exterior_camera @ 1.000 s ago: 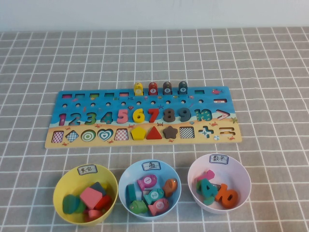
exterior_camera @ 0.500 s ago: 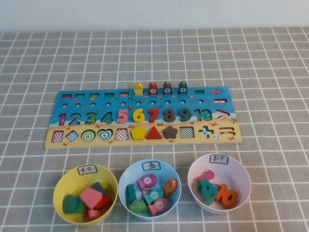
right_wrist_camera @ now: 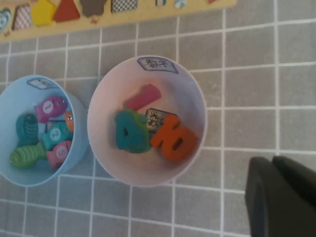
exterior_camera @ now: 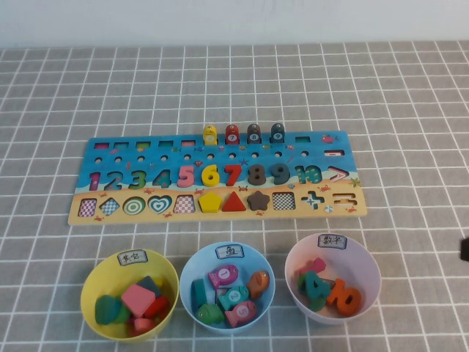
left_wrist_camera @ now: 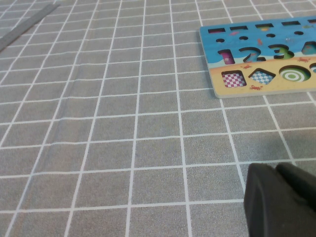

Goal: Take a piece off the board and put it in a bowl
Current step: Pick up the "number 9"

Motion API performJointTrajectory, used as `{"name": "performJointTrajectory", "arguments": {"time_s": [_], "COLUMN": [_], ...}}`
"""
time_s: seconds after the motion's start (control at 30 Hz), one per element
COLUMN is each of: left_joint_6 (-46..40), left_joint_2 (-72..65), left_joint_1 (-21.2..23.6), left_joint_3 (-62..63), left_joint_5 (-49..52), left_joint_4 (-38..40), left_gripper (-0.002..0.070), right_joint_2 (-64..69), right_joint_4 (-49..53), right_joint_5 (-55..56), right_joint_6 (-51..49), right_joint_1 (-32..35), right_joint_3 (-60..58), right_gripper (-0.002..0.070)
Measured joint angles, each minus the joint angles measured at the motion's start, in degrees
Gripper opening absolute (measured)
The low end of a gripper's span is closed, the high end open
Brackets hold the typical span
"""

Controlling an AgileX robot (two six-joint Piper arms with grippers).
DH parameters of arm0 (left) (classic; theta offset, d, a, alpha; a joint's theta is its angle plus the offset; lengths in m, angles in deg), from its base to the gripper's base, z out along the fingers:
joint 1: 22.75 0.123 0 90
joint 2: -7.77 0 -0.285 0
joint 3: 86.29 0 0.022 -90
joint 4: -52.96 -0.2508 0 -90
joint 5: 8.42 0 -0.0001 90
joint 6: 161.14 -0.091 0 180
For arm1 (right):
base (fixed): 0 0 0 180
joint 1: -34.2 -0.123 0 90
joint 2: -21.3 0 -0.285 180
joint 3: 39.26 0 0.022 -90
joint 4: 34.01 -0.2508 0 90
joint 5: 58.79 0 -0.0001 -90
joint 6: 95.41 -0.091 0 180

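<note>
- The board [exterior_camera: 217,178] lies flat on the grey checked cloth [exterior_camera: 410,95], long side across the table, near the table's middle.
- The piece [exterior_camera: 280,173], a slate blue-grey 9, sits in its cut-out in the numeral row, between the brown 8 [exterior_camera: 256,174] on its left and the printed 10 recess on its right. Nothing touches it.
- Four round-topped pegs stand upright along the board's far edge; the dark peg [exterior_camera: 278,132] is directly behind the 9.
- Shape row in front holds a yellow pentagon [exterior_camera: 209,200], red triangle [exterior_camera: 234,201] and brown star [exterior_camera: 258,199].
- Three bowls line up on the near side of the board, apart from it: yellow bowl [exterior_camera: 95,275] to the left, light-blue bowl [exterior_camera: 192,265] in the middle, pale-pink bowl [exterior_camera: 366,265] to the right, its label on the far rim.
- The pale-pink bowl holds a teal 4, an orange 10 and a pink piece, all loose.
- Right gripper [right_wrist_camera: 284,197]: dark fingers show in the right wrist view, hovering over bare cloth just beside the pale-pink bowl; a dark sliver at the right edge of the high view is likely the same arm. Cannot tell how wide the fingers stand; they hold nothing visible.
- Left gripper [left_wrist_camera: 281,200]: seen in the left wrist view only, above cloth, well apart from the board's left end. Finger spacing cannot be told; nothing visible in them.
</note>
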Motion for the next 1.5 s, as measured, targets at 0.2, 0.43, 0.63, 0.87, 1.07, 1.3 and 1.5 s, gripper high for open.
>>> {"name": "performJointTrajectory", "arguments": {"time_s": [0.2,0.43,0.63,0.87,1.07,1.3,1.5], "left_joint_6": [0.0,0.0,0.0,0.0,0.0,0.0,0.0], "left_joint_2": [0.0,0.0,0.0,0.0,0.0,0.0,0.0], "left_joint_1": [0.0,0.0,0.0,0.0,0.0,0.0,0.0], "left_joint_3": [0.0,0.0,0.0,0.0,0.0,0.0,0.0], "left_joint_5": [0.0,0.0,0.0,0.0,0.0,0.0,0.0], "left_joint_4": [0.0,0.0,0.0,0.0,0.0,0.0,0.0], "left_gripper": [-0.0003,-0.0003,-0.0003,-0.0003,-0.0003,-0.0003,-0.0003], "right_joint_2": [14.4,28.2,37.0,46.6,53.3,59.7,63.7], "right_joint_4": [1.0,4.5,7.5,9.7,13.6,14.9,14.9], "right_joint_5": [-0.9,-2.3,-4.9,-10.0,-14.8,-19.8,-21.0], "right_joint_6": [0.5,-0.8,-3.5,-4.5,-0.7,8.2,24.7], "right_joint_1": [-6.1,-12.7,-15.9,-18.8,-20.0,-20.1,-20.1], "right_joint_3": [9.4,21.8,31.6,43.0,52.5,62.7,67.8], "right_gripper": [-0.0019,-0.0019,-0.0019,-0.0019,-0.0019,-0.0019,-0.0018]}}
